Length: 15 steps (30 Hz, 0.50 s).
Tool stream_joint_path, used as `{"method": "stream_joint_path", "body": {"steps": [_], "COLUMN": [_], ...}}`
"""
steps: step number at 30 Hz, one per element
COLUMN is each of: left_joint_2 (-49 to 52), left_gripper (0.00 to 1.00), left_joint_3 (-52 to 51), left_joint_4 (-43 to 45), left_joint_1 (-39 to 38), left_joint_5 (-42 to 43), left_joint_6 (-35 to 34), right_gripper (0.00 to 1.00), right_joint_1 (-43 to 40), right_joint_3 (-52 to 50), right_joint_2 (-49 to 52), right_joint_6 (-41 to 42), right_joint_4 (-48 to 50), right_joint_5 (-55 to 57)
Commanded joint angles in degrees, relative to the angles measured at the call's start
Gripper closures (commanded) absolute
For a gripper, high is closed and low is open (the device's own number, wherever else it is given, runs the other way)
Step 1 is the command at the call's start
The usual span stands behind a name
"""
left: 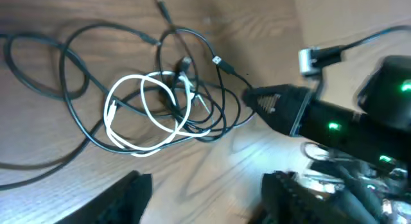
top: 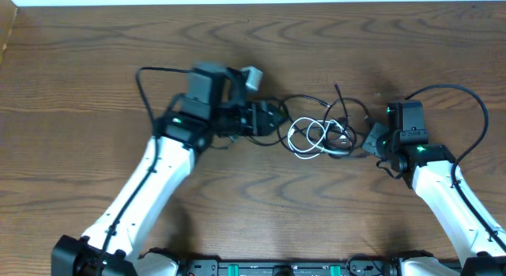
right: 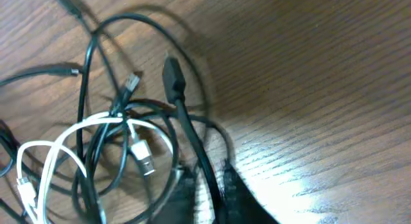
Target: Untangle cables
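The cables lie in one tangle at the table's middle: a white cable (top: 303, 139) looped among thin black cables (top: 341, 110). In the left wrist view the white loops (left: 128, 115) sit ahead of my left gripper (left: 207, 182), which is open with only bare wood between its fingers. It hovers just left of the tangle (top: 275, 118). My right gripper (top: 367, 140) is at the tangle's right edge. In its wrist view a black cable (right: 183, 115) with a plug end runs down through the narrow gap between its slightly parted jaws (right: 207, 182).
Wooden table (top: 253, 47) with a pale wall edge along the back. Thick black arm wires arch over each wrist (top: 146, 86) (top: 466, 98). The right arm's gripper (left: 276, 102) shows in the left wrist view, close beside the tangle.
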Motion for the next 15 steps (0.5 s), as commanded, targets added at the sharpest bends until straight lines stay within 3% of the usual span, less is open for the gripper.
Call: {"method": "stream_joint_path", "body": {"steps": [1,4,6,8,11,15], "left_joint_2": [0.9,1.7,2.5,4.0,6.2,10.5], "left_gripper": [0.36,0.36,0.35,0.35,0.15,0.15], "left_joint_3": [0.3,0.3,0.3,0.3,0.3,0.3], "left_joint_4": [-0.2,-0.1,-0.2,-0.2,-0.1,0.3], "left_joint_1": [-7.2,-11.9,-13.1,-14.7,-16.5,-19.0], "left_joint_5": [-19.5,-31.1,-31.5,-30.1,-30.0,-30.0], "left_joint_6": [-1.4,-13.0,-21.6,-35.6,-48.3,-64.4], "right_gripper": [0.82,0.75,0.72,0.69,0.66,0.62], "right_joint_1": [-0.2,-0.2,-0.2,-0.2,-0.2,-0.2], "right_joint_3": [-0.2,-0.2,-0.2,-0.2,-0.2,-0.2], "right_joint_2": [0.2,0.2,0.2,0.2,0.2,0.2], "right_joint_6": [-0.5,-0.5,-0.5,-0.5,-0.5,-0.5], "right_joint_4": [0.1,-0.1,-0.3,-0.3,-0.3,-0.3], "right_joint_5": [-0.2,-0.2,-0.2,-0.2,-0.2,-0.2]}}
